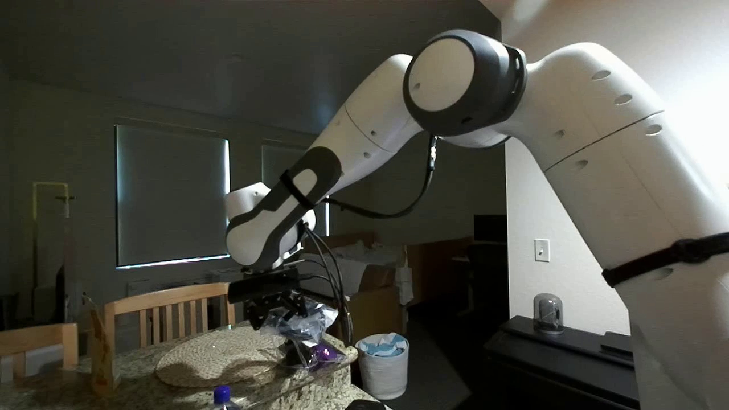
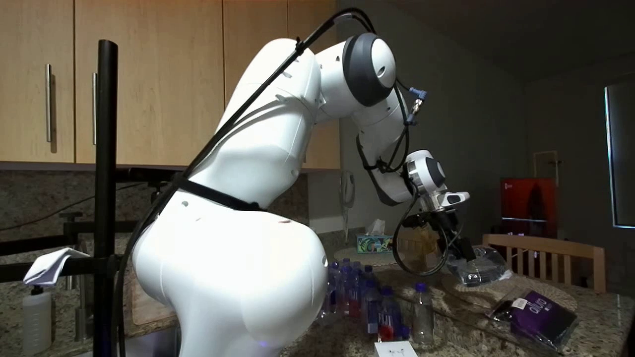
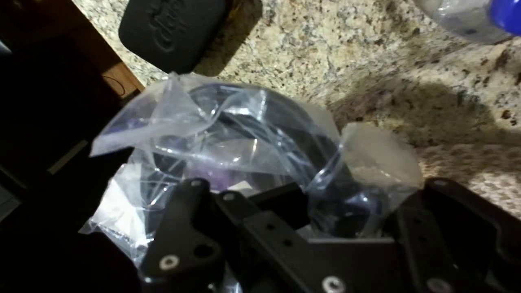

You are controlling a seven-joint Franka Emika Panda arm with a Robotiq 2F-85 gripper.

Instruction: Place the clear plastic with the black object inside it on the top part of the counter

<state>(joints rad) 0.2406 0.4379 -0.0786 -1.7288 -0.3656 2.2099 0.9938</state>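
The clear plastic with the black object (image 3: pixel 276 130) is a crinkled wrapper with a dark curved shape inside. In the wrist view it bunches between the two fingers of my gripper (image 3: pixel 344 207), which are shut on it with a gap. In an exterior view the clear plastic (image 1: pixel 304 326) hangs at my gripper (image 1: pixel 279 313). Another exterior view shows the plastic (image 2: pixel 478 270) under my gripper (image 2: pixel 465 250), at the raised counter. I cannot tell whether its underside touches anything. The counter's raised top part (image 1: pixel 142 364) carries a woven round placemat (image 1: pixel 216 356).
A purple-and-black package in plastic (image 2: pixel 540 315) lies on the raised counter by the held plastic. Several bottles (image 2: pixel 372 302) stand beside the step. A black embossed box (image 3: pixel 175 30) and a blue-capped bottle (image 3: pixel 476 20) show in the wrist view. Chairs (image 2: pixel 550 248) stand behind.
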